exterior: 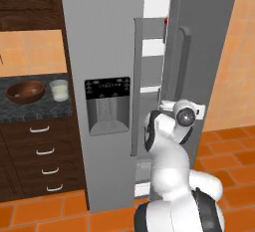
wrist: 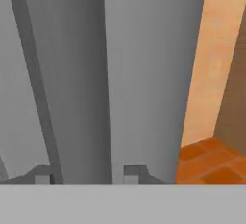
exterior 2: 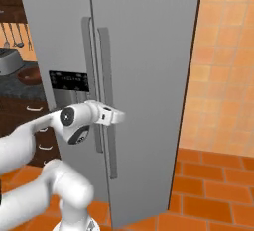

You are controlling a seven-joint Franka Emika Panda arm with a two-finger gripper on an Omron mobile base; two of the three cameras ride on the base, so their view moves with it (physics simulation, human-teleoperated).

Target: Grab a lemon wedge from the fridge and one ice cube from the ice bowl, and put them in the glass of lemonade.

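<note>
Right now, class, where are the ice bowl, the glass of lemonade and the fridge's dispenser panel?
ice bowl (exterior: pixel 25 91): left base view, its hollow inside.
glass of lemonade (exterior: pixel 60 91): left base view, its pale liquid-filled side.
dispenser panel (exterior: pixel 107 105): left base view, its middle.

The fridge (exterior: pixel 104 52) interior (door barely ajar) stays mostly hidden.

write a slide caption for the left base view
Gripper at the handle of the fridge's partly open right door; ice bowl and glass of lemonade wait on the counter.
</note>
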